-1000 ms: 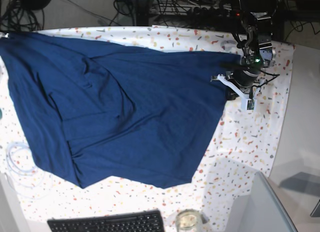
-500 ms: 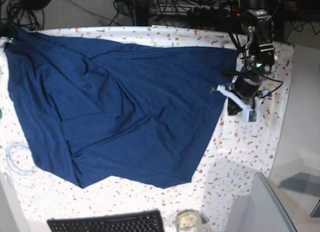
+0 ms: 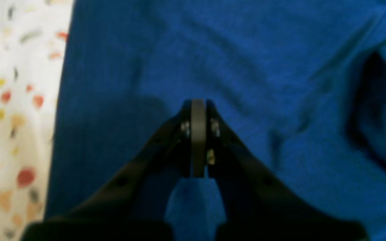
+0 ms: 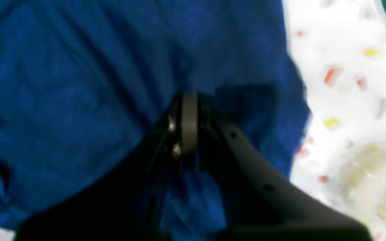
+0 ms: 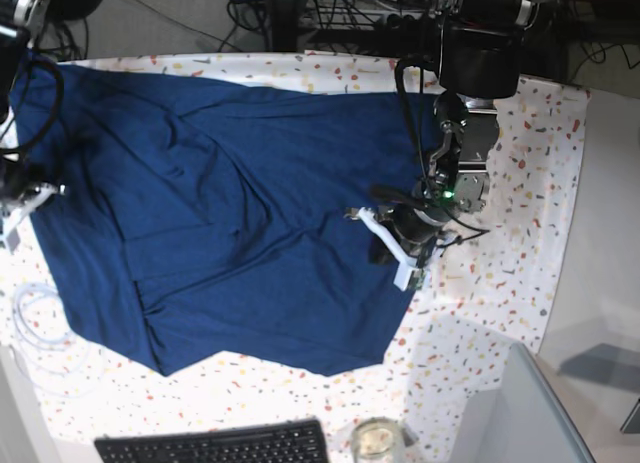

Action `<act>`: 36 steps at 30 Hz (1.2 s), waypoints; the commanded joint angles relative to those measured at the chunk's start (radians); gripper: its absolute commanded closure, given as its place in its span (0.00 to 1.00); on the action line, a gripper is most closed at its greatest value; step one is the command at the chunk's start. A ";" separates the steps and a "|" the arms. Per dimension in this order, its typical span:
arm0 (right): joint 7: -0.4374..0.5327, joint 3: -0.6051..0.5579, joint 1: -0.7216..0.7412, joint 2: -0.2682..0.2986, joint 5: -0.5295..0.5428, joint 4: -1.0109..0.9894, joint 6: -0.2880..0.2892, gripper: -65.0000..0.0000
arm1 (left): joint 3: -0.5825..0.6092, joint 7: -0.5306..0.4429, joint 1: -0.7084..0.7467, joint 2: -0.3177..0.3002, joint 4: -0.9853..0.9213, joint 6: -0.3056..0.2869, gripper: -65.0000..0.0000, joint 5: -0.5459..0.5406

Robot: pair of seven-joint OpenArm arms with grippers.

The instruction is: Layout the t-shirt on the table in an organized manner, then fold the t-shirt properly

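Cloth: soft dark blue t-shirt [image 5: 240, 213], spread wide over most of the table [image 5: 500, 283], with bumps and folds in it.
How it will handle: I think it is light and floppy. It will bend and slide and bunch up, and it will not break.
Where I would take hold: at an edge or a corner, like the hem on the right side of the base view, pinching just a little cloth so only one part lifts.
Left gripper [image 3: 198, 140]: pressed shut, over the shirt near its edge. I see no cloth between its tips, so I think it holds nothing.
Right gripper [image 4: 188, 127]: shut tight too, over the shirt close to its edge. The view is blurry, so I cannot tell if any cloth is pinched.
Table: white with small coloured specks.
Nearby: a black keyboard [image 5: 215, 445] and a small round dish [image 5: 377, 441] sit at the near edge, well apart from the shirt.
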 commanded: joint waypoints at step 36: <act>0.058 -0.273 0.232 -0.012 -0.311 0.062 -0.151 0.99 | -0.160 -0.096 -0.024 -0.079 0.007 0.065 1.00 -0.004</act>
